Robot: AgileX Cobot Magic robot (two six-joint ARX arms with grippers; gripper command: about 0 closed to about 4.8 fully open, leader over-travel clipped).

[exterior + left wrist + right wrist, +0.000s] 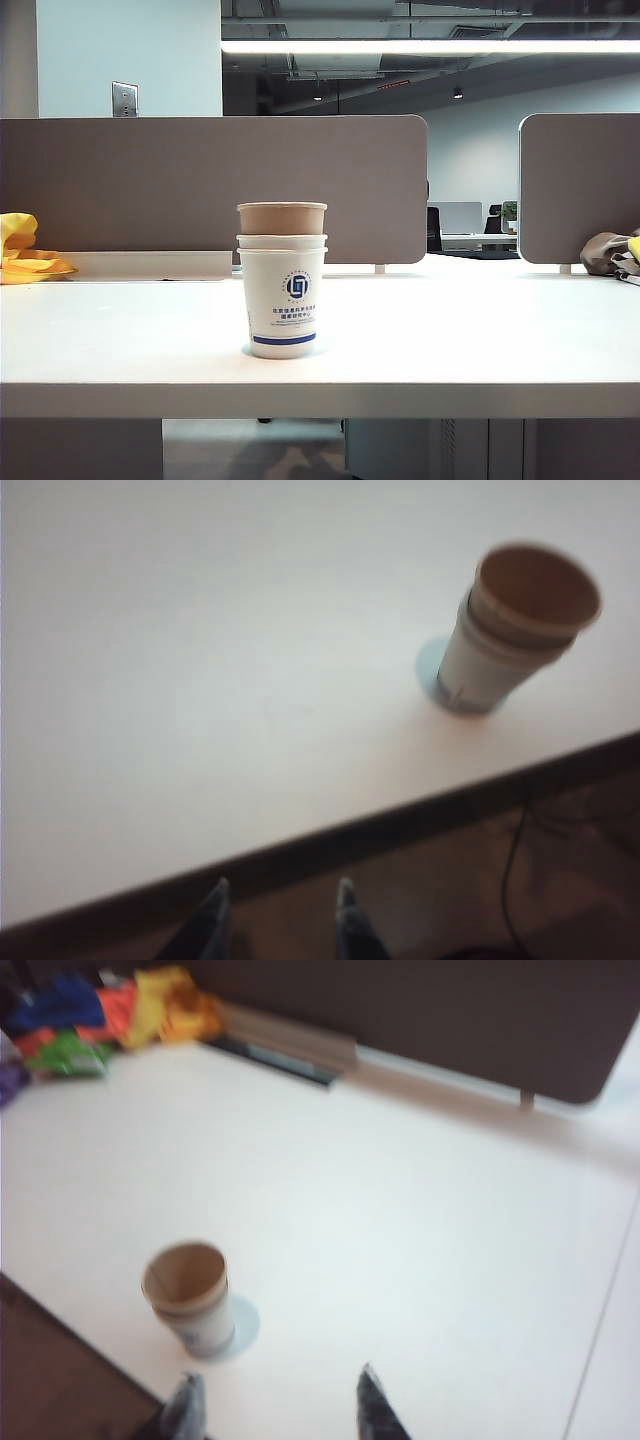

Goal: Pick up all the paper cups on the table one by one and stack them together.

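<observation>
The paper cups (283, 280) stand as one upright stack on the white table (450, 340), near its front edge: a brown kraft cup on top, nested in two white cups with a blue logo. Neither arm shows in the exterior view. In the left wrist view the stack of cups (515, 630) is far off, and my left gripper (283, 890) hangs open and empty past the table's front edge. The right wrist view shows the stack (190, 1300) well away from my right gripper (277, 1380), which is open and empty above the table by its front edge.
Grey-brown partition panels (210, 180) run along the back of the table. A yellow cloth (25, 255) lies at the far left, and colourful cloths (100, 1010) pile at the back. A grey bundle (610, 252) sits at the far right.
</observation>
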